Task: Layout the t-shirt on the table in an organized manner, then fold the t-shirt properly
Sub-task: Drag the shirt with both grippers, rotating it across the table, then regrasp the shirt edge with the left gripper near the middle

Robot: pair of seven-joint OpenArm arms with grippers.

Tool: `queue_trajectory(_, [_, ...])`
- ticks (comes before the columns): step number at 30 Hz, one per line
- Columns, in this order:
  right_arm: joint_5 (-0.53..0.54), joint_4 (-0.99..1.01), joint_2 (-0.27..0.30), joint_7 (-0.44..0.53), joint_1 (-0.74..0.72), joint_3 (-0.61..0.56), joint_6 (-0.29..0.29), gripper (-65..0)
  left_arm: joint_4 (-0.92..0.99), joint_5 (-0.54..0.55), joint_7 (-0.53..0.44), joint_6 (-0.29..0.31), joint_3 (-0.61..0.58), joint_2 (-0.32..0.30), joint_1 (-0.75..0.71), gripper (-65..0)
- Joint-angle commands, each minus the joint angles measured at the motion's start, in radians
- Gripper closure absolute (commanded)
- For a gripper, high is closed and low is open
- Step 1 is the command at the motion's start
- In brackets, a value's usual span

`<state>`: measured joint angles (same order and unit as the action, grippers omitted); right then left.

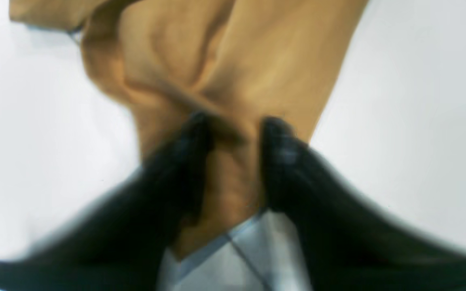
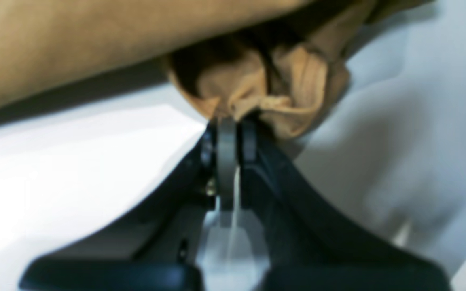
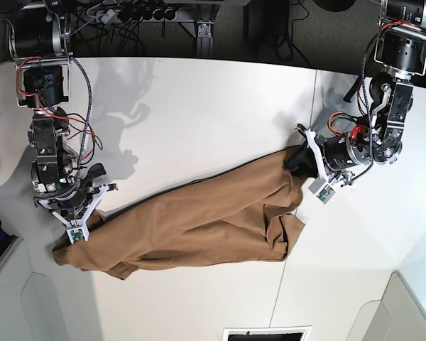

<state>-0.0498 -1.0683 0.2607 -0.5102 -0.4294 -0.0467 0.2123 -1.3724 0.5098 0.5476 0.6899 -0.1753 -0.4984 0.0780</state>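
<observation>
The table (image 3: 199, 99) was a broad white top with a thin dark seam running down it toward the base view's right side; the t-shirt (image 3: 199, 224) lay on it as a long tan band, stretched slantwise from the table's lower left corner region up toward the seam, its cloth rumpled and doubled over itself near the seam end, one loose fold hanging down just beside the seam. At the shirt's seam end the left gripper (image 1: 233, 125) was closing on a bunched ridge of cloth, the fabric lying between its two parted dark fingers (image 1: 192, 161) and fanning out wider beyond them, though the wrist view was blurred; at the shirt's opposite end, nearest the table's left edge, the right gripper (image 2: 229, 121) had its jaws pressed tight together on a small crumpled knot of cloth, with the rest of the shirt rising as a broad tan sheet above it.
</observation>
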Motion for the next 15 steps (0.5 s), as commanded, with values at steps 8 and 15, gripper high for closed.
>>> queue_trajectory(8, [-0.010, -0.012, 0.114, 0.031, -0.041, 0.035, -0.008, 0.0, -0.015, 0.056, 0.052, 0.008, 0.009, -0.170, -0.031, 0.0])
queue_trajectory(15, [0.032, -0.013, 0.159, 0.029, -0.038, 0.034, -0.037, 0.0, -0.017, 0.161, 0.055, 0.008, 0.009, -0.290, -0.052, 0.0])
